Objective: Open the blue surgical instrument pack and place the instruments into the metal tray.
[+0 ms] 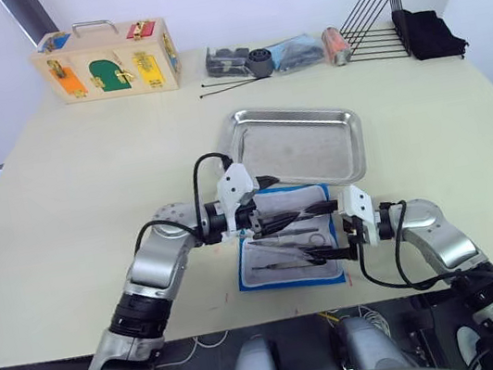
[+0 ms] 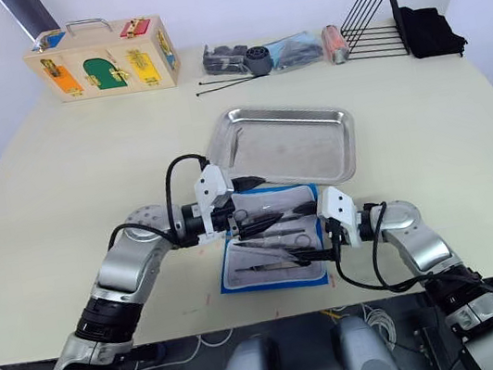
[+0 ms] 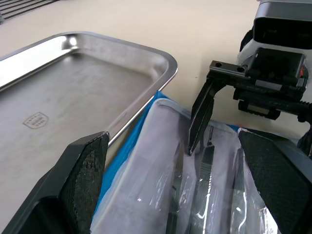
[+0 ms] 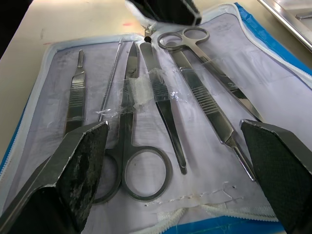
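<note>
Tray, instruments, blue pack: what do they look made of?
Tray: looks like steel, brushed floor with faint scuffs, bright glints on the rolled rim.
Instruments: polished metal, likely steel, with ribbed grips, held under a clear plastic strap.
Pack: pale, matte, papery or non-woven lining with a stitched blue cloth-like edge; exact fabric unclear.
</note>
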